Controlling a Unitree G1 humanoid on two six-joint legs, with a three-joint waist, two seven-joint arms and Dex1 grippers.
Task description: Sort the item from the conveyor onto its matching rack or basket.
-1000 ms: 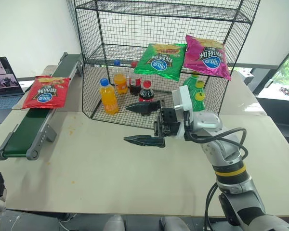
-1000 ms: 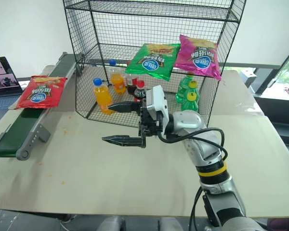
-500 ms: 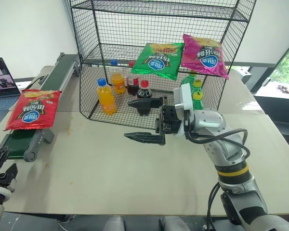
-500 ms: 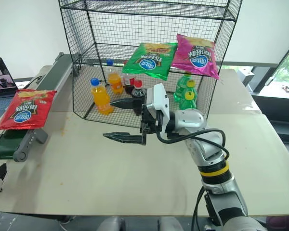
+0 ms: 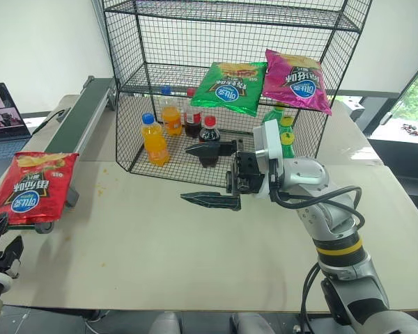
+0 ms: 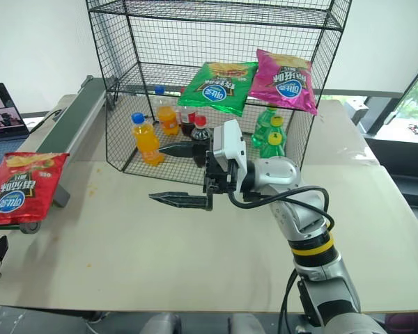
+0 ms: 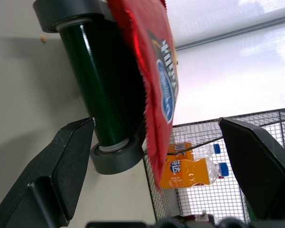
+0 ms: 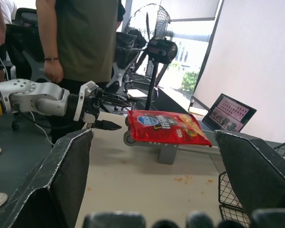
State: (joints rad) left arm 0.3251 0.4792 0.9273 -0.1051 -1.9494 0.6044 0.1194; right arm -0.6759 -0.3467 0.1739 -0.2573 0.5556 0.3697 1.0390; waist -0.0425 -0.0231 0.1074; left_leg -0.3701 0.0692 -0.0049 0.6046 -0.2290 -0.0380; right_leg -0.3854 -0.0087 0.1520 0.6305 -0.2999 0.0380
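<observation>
Cage [image 5: 136,149] holds roughly six bottles [image 5: 155,139]; both grippers' jaws spread, pinching nothing.

Right arm [image 5: 327,223]: silver-grey rounded segments, with a yellow band edged in black at the forearm. Black cable loops from the wrist along the arm. White block-shaped housing sits at the wrist, ahead of a black gripper body. Right gripper [image 5: 210,174]: two long, tapered black fingers. Left gripper [image 5: 1,240]: black fingers on a silver-grey wrist.

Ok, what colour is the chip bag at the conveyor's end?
Red chip bag with a blue oval logo, clearest in the left eye view.
</observation>
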